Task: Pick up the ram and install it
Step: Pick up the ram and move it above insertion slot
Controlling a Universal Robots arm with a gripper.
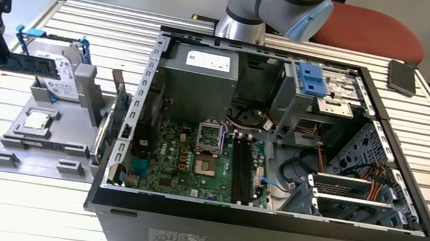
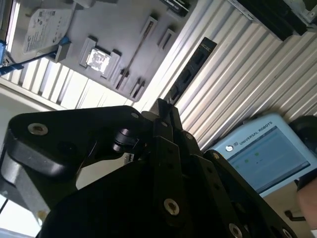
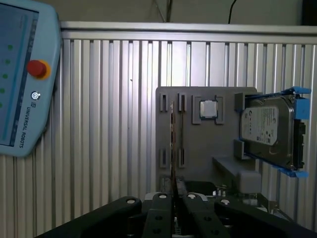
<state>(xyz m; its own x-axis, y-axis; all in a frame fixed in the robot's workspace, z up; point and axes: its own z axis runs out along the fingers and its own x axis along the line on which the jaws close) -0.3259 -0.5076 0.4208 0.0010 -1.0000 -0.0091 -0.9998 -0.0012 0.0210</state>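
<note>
Claw (image 3: 174,187) clamped on the ram (image 3: 173,144), which juts edge-on from between the fingertips in the first wrist view. In the exterior view the stick hangs above the tray (image 1: 67,137), at that view's left, its long axis running across the picture. The slots (image 1: 246,170) inside the case (image 1: 268,221) lie well apart toward that view's right and, by my judgement, run crosswise to the stick.

open case (image 1: 267,230), bare memory slots (image 1: 246,170)
</note>
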